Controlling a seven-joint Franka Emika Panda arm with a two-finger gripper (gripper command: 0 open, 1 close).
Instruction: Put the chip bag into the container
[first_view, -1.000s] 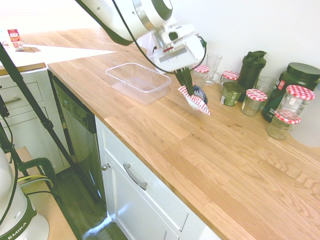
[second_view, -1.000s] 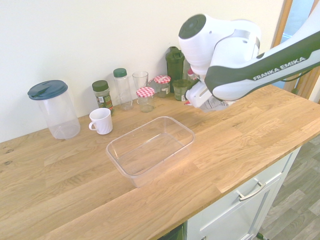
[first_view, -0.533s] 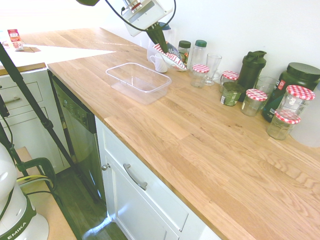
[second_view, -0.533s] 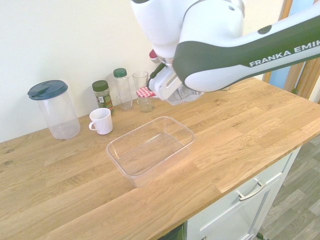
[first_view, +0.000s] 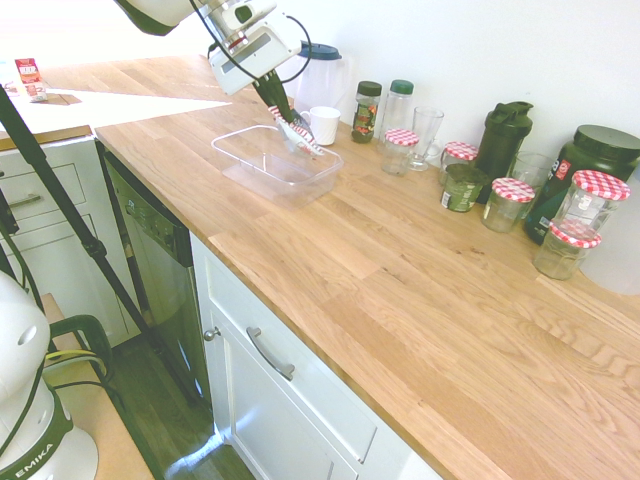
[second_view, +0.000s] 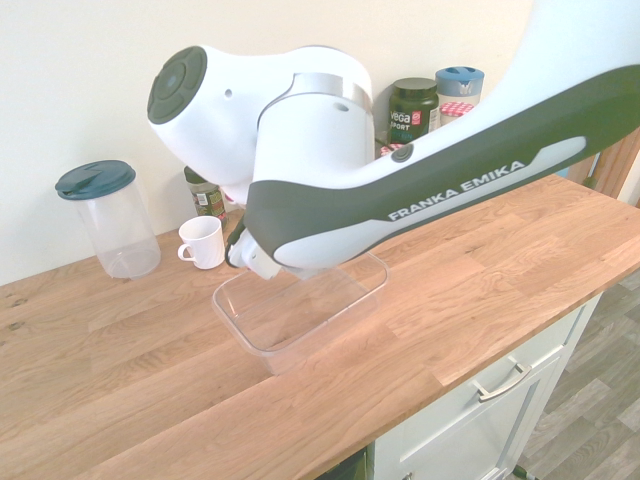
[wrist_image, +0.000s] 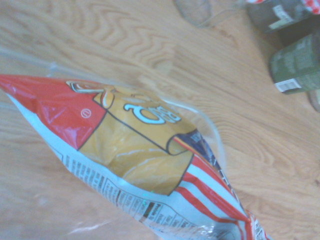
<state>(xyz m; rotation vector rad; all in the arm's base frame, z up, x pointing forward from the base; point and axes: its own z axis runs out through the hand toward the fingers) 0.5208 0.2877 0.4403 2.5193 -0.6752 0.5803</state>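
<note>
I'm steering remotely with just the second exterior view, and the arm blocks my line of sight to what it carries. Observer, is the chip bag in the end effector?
Observer: Yes, the first exterior view shows the end effector shut on the chip bag.
Operator: Where is the bag relative to the container?
Observer: In that same view its lower end shows against the far part of the container; I can't tell whether it has dipped below the rim.
Operator: Which colors face the wrist camera?
Observer: Red at one end, yellow-orange in the middle, then red-and-white stripes beside a dark blue patch.
</note>
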